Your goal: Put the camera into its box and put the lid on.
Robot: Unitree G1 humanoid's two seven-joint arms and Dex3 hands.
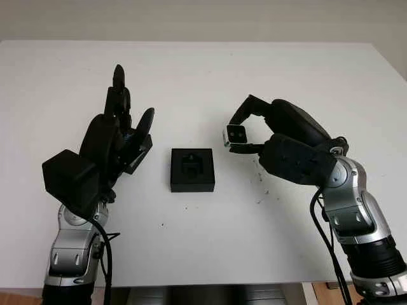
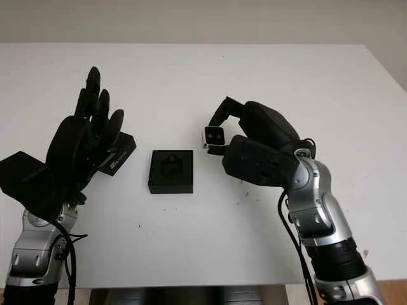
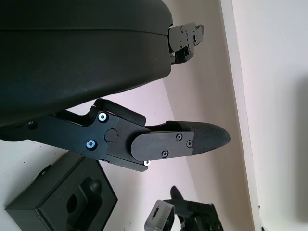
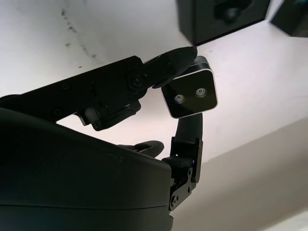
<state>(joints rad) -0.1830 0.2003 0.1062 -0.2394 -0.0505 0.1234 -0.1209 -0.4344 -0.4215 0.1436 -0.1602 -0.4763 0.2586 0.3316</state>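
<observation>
Both arms enter from the near edge of the white table (image 1: 203,241). Left hand (image 1: 117,136) is raised above the table's left part, well left of the box; it is open and holds nothing, fingers pointing away from the robot. Behind its palm, the box's black lid (image 2: 117,154) lies on the table, partly hidden by the fingers, just left of the box and apart from it.

Right hand (image 1: 245,133) is held above the table to the right of the box. Its fingers (image 4: 144,77) are clamped on the camera (image 4: 190,94), a small silver-edged block with a dark face and two round lenses. One finger presses its upper edge and another supports it from below. The camera (image 1: 236,135) is off the table, just right of the box and slightly beyond it, not over the recess.

At the table's centre, the black square box (image 1: 193,169) sits open, its shaped foam recess vacant. Small dark specks mark the surface near the right arm.
</observation>
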